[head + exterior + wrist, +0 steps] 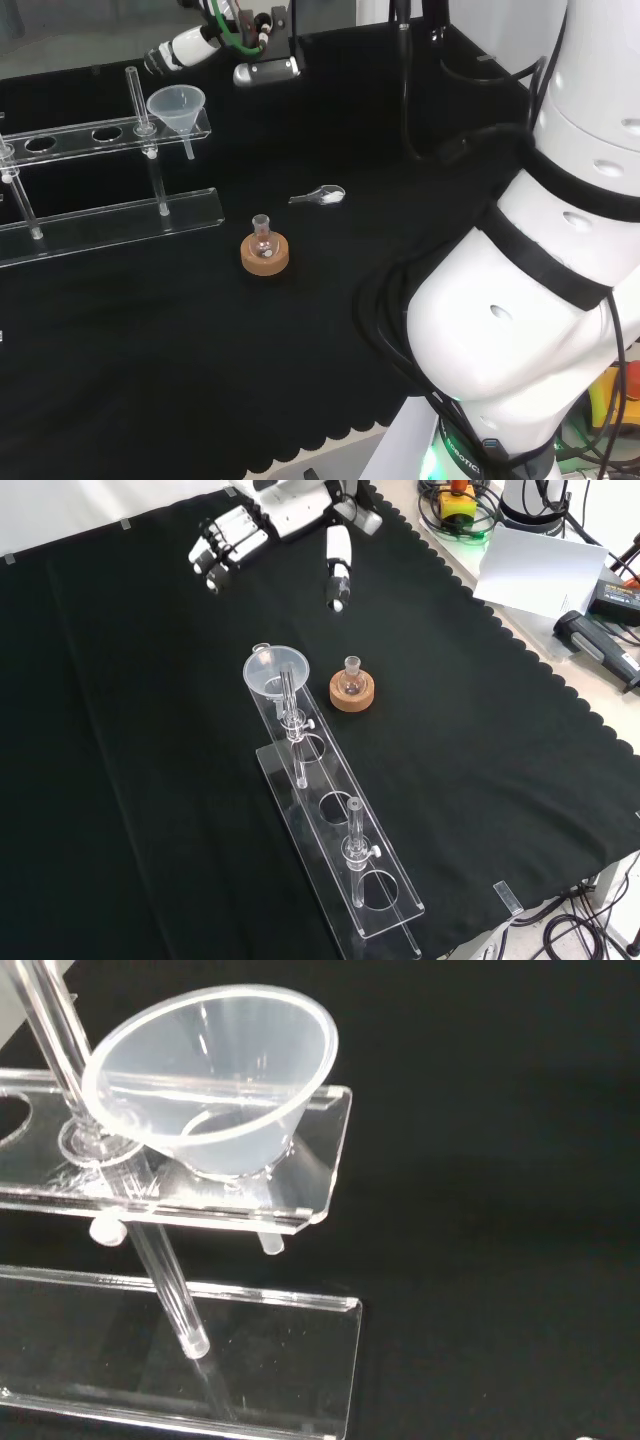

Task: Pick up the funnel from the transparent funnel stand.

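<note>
A clear plastic funnel (177, 104) (275, 668) (215, 1070) sits in the end hole of the transparent funnel stand (100, 215) (340, 830) (150, 1185), its spout hanging through the upper shelf. The stand is a two-tier clear rack with thin posts and several holes. The black and white hand (290, 515) hovers in the front view beyond the funnel end of the stand, apart from it, open, with fingers (222, 545) and thumb (337, 572) straight and spread. In the head view a finger (180, 48) shows just behind the funnel. The hand holds nothing.
A small round-bottom flask on a cork ring (265, 252) (351, 688) stands close to the funnel end of the stand. A small metal spoon (320, 196) lies on the black cloth beyond it. The arm's white links (540, 260) take up the head view's right.
</note>
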Motion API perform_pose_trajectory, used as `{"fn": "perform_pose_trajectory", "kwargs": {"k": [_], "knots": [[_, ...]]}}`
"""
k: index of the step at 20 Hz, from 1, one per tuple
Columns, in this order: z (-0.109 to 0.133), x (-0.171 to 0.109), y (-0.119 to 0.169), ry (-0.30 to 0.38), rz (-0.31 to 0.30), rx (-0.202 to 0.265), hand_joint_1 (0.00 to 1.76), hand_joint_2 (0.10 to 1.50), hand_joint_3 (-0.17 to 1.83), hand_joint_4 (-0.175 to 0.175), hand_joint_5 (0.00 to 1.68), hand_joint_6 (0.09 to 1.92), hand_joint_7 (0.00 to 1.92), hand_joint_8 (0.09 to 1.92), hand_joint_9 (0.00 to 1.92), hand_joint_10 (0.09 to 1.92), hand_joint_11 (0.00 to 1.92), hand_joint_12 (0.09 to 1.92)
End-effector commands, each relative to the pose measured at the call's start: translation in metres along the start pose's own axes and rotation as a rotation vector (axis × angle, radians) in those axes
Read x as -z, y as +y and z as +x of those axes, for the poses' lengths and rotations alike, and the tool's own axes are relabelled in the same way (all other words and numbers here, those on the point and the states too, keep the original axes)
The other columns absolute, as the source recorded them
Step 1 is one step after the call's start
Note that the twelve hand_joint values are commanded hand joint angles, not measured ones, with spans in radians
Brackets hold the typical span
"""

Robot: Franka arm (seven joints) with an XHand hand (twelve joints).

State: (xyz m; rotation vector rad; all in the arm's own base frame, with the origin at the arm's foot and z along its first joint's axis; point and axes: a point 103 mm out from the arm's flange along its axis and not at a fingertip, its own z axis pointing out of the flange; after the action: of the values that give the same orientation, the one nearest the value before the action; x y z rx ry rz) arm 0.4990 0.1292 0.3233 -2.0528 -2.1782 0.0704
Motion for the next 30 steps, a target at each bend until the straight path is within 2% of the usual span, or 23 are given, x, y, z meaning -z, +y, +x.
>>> {"fn": "perform_pose_trajectory", "kwargs": {"k": [1,13,24,30], "knots": [[0.015,-0.014,0.005,0.0,0.016,-0.003,0.29,0.62,0.07,0.064,0.0,0.09,0.0,0.09,0.0,0.09,0.0,0.37],[0.024,-0.043,0.018,0.003,0.074,-0.021,0.31,0.63,0.06,0.06,0.0,0.09,0.0,0.09,0.0,0.09,0.0,0.36],[-0.001,-0.049,0.034,0.021,0.048,0.019,0.31,0.63,0.06,0.057,0.0,0.09,0.0,0.09,0.0,0.09,0.0,0.35],[-0.018,-0.044,0.039,0.016,0.065,0.047,0.31,0.63,0.05,0.055,0.0,0.09,0.0,0.09,0.0,0.09,0.0,0.35]]}}
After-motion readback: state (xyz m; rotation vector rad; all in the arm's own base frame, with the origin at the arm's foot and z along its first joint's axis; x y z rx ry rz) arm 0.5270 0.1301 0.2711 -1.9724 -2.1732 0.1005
